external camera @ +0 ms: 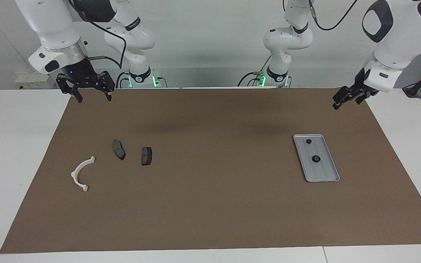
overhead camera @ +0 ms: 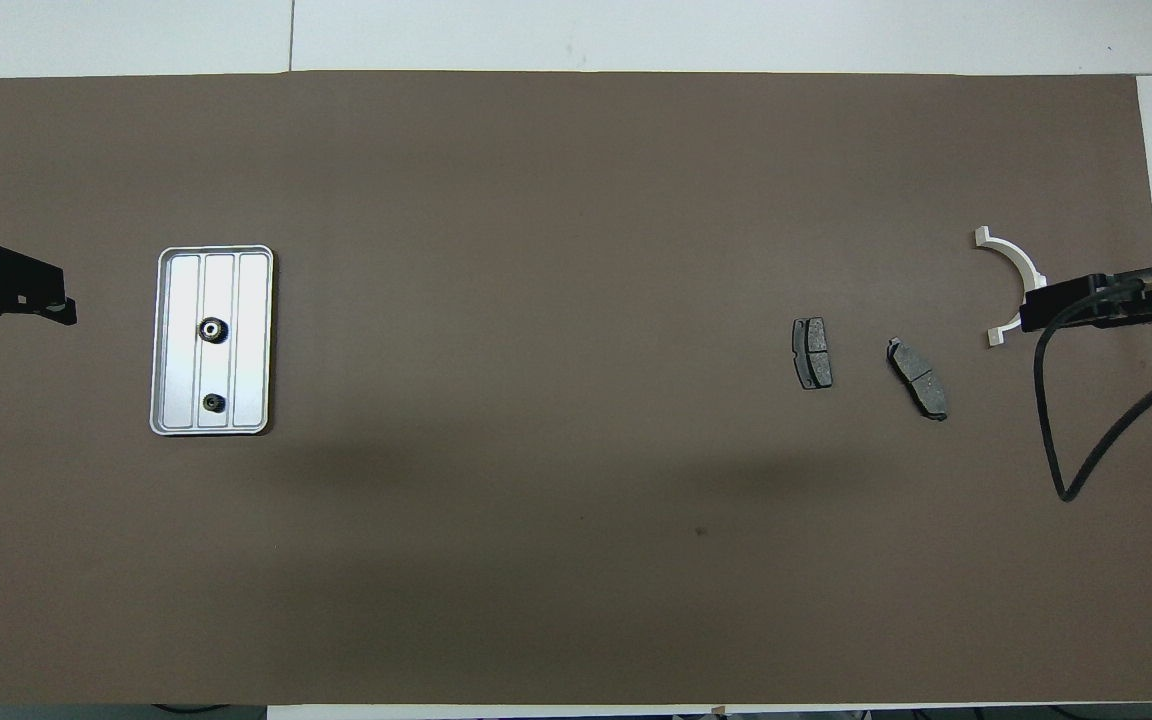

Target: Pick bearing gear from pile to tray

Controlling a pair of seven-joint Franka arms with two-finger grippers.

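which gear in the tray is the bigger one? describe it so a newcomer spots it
Find the silver ribbed tray toward the left arm's end of the brown mat. Two small black round gears lie in it. The bigger gear sits mid-tray, farther from the robots than the smaller gear.

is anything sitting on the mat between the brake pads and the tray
Nothing visible does. Bare brown mat runs from the two brake pads to the tray, which already holds two small black round pieces.
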